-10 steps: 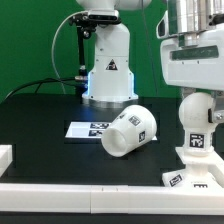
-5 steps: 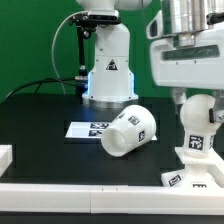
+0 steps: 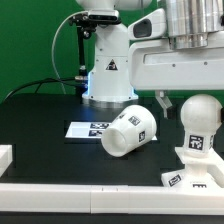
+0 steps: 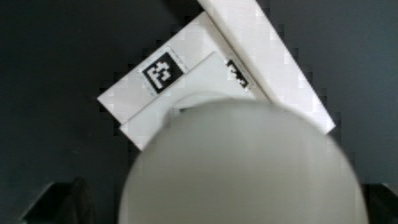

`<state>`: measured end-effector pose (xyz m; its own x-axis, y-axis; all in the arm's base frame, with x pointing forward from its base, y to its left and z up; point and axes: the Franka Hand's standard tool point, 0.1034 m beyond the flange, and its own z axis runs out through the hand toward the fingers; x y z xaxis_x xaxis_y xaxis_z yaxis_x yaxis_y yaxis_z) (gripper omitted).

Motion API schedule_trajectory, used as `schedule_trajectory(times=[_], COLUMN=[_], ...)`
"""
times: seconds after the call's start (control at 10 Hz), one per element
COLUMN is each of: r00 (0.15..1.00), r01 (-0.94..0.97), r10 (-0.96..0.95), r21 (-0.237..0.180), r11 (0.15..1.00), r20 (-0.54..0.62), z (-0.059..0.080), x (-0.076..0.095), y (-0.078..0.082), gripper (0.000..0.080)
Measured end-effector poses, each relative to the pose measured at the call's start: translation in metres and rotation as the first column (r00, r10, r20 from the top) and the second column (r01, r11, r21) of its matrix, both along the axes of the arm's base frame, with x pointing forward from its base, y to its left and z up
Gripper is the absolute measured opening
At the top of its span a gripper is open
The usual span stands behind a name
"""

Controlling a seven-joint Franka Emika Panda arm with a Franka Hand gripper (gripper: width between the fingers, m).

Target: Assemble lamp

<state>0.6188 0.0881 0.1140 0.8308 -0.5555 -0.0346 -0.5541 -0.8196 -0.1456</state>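
Note:
The lamp's bulb (image 3: 200, 118) stands upright in the flared base (image 3: 193, 158) at the exterior view's right, near the table's front. My gripper (image 3: 195, 103) is open just above the bulb's round head; one dark finger (image 3: 163, 101) hangs beside it and the other is hidden. In the wrist view the bulb's head (image 4: 231, 160) fills the space between my fingers (image 4: 63, 200), and the base's tagged foot (image 4: 157, 85) shows beneath it. The shade (image 3: 128, 131) lies on its side in the middle of the table.
The marker board (image 3: 85, 128) lies flat behind the shade. The white robot pedestal (image 3: 107, 70) stands at the back. A white rail (image 3: 80, 191) runs along the table's front edge, and a white block (image 3: 4, 156) sits at the left.
My gripper has turned almost in place above the bulb. The bulb's head still shows fully on the base.

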Motion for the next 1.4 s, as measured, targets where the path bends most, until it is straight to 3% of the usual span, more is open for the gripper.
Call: schedule_trajectory(times=[0.1, 0.2, 0.5, 0.6, 0.9, 1.1, 1.2, 1.4], r00=[0.982, 0.958, 0.966, 0.979, 0.998, 0.940, 0.883, 0.667], r01=[-0.190, -0.284, -0.256, -0.204, 0.062, 0.342, 0.470, 0.745], r10=[0.190, 0.285, 0.257, 0.204, -0.061, -0.342, -0.470, -0.740], r21=[-0.051, -0.058, -0.055, -0.049, -0.039, -0.020, -0.002, 0.047], r11=[0.981, 0.957, 0.965, 0.978, 0.997, 0.940, 0.883, 0.666], r20=[0.010, 0.020, 0.018, 0.014, 0.019, -0.006, -0.019, -0.085], z=[-0.0011, -0.0031, -0.0030, -0.0031, -0.0033, -0.0034, -0.0034, -0.0034], x=[0.0010, 0.0016, 0.0017, 0.0017, 0.0009, -0.0015, -0.0013, 0.0010], y=[0.0029, 0.0021, 0.0013, 0.0018, 0.0022, 0.0056, 0.0057, 0.0094], gripper=[0.0698, 0.0698, 0.0686, 0.0573, 0.0574, 0.0574, 0.0574, 0.0576])
